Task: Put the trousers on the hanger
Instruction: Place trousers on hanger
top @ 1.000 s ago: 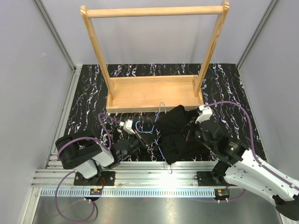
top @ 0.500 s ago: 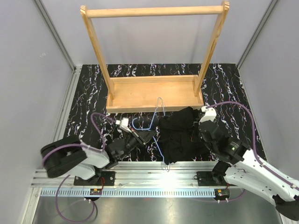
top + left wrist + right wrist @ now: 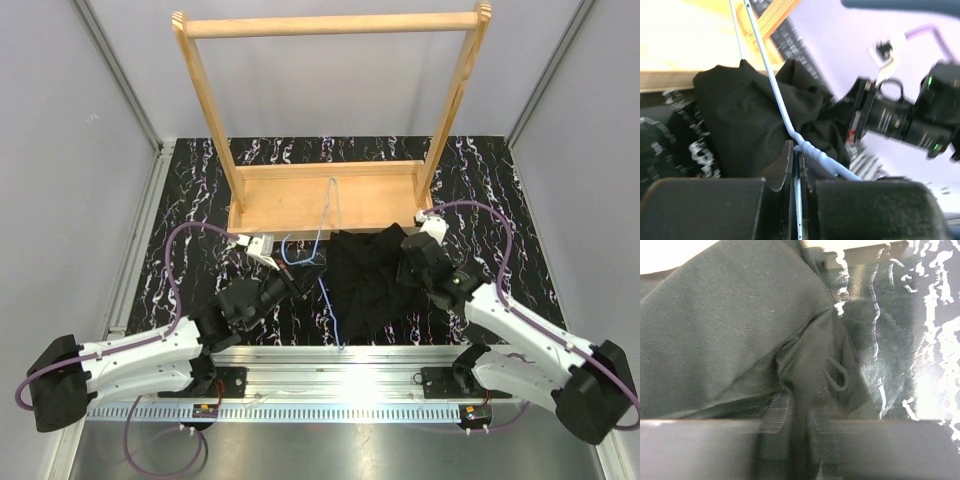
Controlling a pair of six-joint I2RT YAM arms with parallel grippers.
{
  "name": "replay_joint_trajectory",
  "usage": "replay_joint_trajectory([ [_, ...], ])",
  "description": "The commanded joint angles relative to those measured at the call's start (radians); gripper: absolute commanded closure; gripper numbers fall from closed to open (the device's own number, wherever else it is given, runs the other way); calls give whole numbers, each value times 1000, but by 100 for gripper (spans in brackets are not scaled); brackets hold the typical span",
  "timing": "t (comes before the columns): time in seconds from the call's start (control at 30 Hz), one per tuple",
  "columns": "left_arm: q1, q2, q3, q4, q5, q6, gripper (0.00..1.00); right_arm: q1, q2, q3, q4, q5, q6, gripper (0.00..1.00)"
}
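1. Left gripper (image 3: 797,150): the jaws are pressed narrow on the light-blue wire of the hanger (image 3: 772,85), which runs up and away from the fingertips.
2. Hanger, top view (image 3: 322,232): its long axis runs near to far, with one shoulder end over the base of the wooden rack (image 3: 290,205) and the other end toward the arm bases. It lies along the left edge of the trousers (image 3: 365,285). Whether any wire passes under the cloth cannot be told.
3. Trousers: a crumpled black heap on the marbled table (image 3: 190,210), just right of the left gripper and in front of the rack base.
4. Right gripper (image 3: 790,415): it sits at the heap's far right edge, the nearer arm to the cloth. The jaws are narrow, and a fold appears to be pinched between them, though the view is blurred.
5. Judgement: the next move turns on drawing the cloth leftward across the hanger's axis.
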Motion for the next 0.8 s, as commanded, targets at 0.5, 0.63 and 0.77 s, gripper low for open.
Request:
replay_joint_trajectory([
  [0.5, 30, -45, 158, -332, -3, 78, 100, -151, 14, 137, -100, 127, 19, 9],
  [0.63, 56, -62, 215, -445, 10, 96, 100, -154, -34, 101, -95, 118, 24, 8],
  [0.77, 95, -65, 298, -576, 62, 138, 100, -154, -69, 79, -98, 101, 44, 8],
])
